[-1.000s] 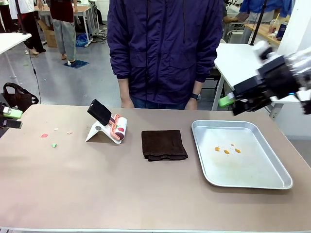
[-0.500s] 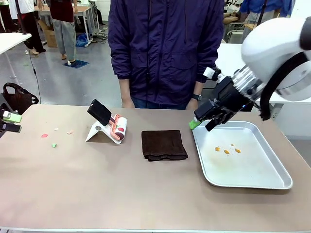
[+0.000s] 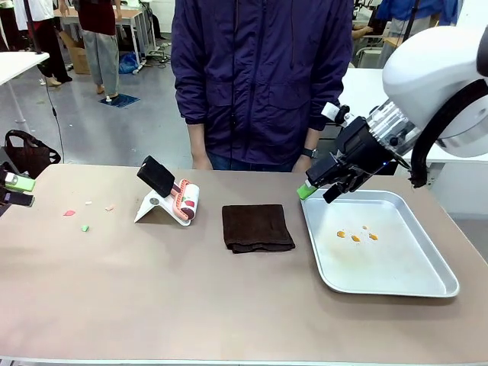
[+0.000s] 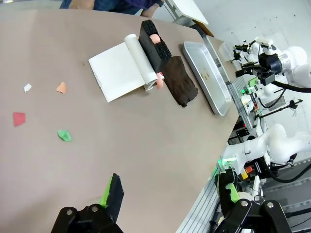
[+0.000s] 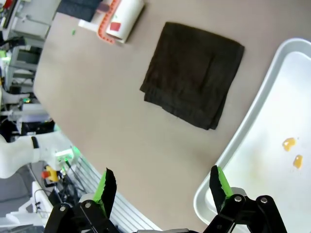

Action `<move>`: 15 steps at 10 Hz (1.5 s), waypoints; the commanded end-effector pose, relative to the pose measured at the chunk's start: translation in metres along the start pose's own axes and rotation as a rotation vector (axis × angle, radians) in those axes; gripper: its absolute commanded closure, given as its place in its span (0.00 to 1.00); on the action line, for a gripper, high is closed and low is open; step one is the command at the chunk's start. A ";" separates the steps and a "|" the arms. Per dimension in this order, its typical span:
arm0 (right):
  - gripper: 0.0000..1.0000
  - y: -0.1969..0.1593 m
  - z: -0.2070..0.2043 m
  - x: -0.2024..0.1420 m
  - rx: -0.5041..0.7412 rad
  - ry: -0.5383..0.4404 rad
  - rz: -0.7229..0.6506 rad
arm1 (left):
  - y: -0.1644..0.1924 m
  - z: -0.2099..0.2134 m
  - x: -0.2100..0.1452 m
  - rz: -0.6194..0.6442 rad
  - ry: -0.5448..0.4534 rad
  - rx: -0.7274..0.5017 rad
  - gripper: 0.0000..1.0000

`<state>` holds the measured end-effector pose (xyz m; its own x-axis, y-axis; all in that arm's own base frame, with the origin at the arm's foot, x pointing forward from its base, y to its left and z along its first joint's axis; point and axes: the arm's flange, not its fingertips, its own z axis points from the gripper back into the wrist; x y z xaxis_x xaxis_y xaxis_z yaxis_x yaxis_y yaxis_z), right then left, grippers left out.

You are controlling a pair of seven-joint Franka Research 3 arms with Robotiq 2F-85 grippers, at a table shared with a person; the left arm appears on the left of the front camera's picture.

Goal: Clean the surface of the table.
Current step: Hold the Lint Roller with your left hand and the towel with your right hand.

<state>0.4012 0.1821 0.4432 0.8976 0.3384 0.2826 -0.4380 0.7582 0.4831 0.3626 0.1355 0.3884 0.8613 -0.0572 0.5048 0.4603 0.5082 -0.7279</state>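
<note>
Big matte brownish-taupe rectangular table (image 3: 152, 305) spans the whole front view, with a person standing at its far edge. The silver metal tray (image 3: 396, 268) lies near the right edge. The dark brown folded cloth (image 3: 257, 227) sits mid-table, just left of the tray. Further left is a white-and-pink lint roller on a white stand (image 3: 183, 200), and small coloured paper scraps (image 3: 85, 227) lie near the left edge. The right gripper (image 3: 319, 194) hovers over the tray's far-left corner, fingers spread wide, nothing in them. The left gripper (image 4: 170, 187) hangs by the left edge, likewise spread and empty. My guess is it's the reach-for-the-cloth step, so next it'd need to drop onto the cloth and pinch a fold before any wiping.
</note>
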 end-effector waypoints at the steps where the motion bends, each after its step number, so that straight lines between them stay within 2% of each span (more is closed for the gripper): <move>1: 0.00 0.000 0.000 -0.003 -0.003 0.010 0.021 | -0.003 0.000 0.002 -0.006 -0.003 0.000 0.00; 7: 0.00 0.001 -0.001 -0.001 0.004 0.003 0.003 | 0.000 0.000 0.000 0.000 0.000 0.000 0.00; 8: 0.00 0.012 -0.011 0.013 -0.009 0.005 -0.011 | -0.024 -0.006 0.012 -0.017 -0.026 -0.013 0.00; 10: 0.00 0.030 -0.041 0.041 -0.048 0.019 -0.070 | -0.070 -0.027 0.039 0.057 -0.148 0.078 0.00; 11: 0.00 0.037 -0.059 0.053 -0.078 0.030 -0.088 | -0.090 -0.038 0.048 0.036 -0.108 0.057 0.00; 12: 0.00 0.044 -0.076 0.063 -0.088 0.049 -0.092 | -0.102 -0.053 0.058 0.004 -0.052 0.097 0.00; 13: 0.00 0.047 -0.088 0.070 -0.107 0.033 -0.120 | -0.105 -0.067 0.069 -0.008 0.023 0.123 0.00; 15: 0.00 0.045 -0.109 0.084 -0.172 -0.014 -0.179 | -0.104 -0.098 0.089 -0.019 0.086 0.195 0.00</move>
<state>0.4527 0.2943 0.3973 0.9485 0.2354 0.2119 -0.3059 0.8545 0.4198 0.3962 -0.0062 0.4676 0.8579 -0.1098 0.5019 0.4520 0.6258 -0.6357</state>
